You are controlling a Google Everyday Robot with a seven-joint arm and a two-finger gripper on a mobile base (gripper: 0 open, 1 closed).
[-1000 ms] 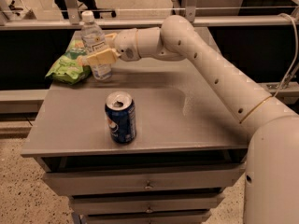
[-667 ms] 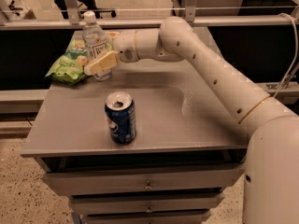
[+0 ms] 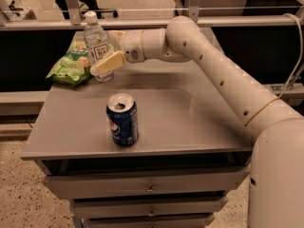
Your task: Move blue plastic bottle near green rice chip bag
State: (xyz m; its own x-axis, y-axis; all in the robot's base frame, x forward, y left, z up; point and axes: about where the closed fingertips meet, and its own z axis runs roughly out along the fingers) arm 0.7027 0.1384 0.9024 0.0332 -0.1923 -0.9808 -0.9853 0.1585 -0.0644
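Observation:
The blue plastic bottle [image 3: 96, 45], clear with a white cap and a label, stands upright at the far left of the grey table [image 3: 171, 118]. It is right next to the green rice chip bag [image 3: 70, 66], which lies flat on the table's far left corner. My gripper [image 3: 105, 56] reaches in from the right and straddles the bottle's lower half. Its near finger [image 3: 110, 62] stands a little off the bottle's front, and the far finger is mostly hidden behind the bottle. The gripper looks open.
A blue soda can [image 3: 122, 119] stands upright near the table's front edge, left of centre. Drawers [image 3: 151, 188] sit under the tabletop. A metal rail [image 3: 142, 23] runs behind the table. My arm [image 3: 223, 80] crosses the right side.
The near finger has swung down and to the right, away from the bottle's front. The bottle stays upright beside the bag. The can has not moved.

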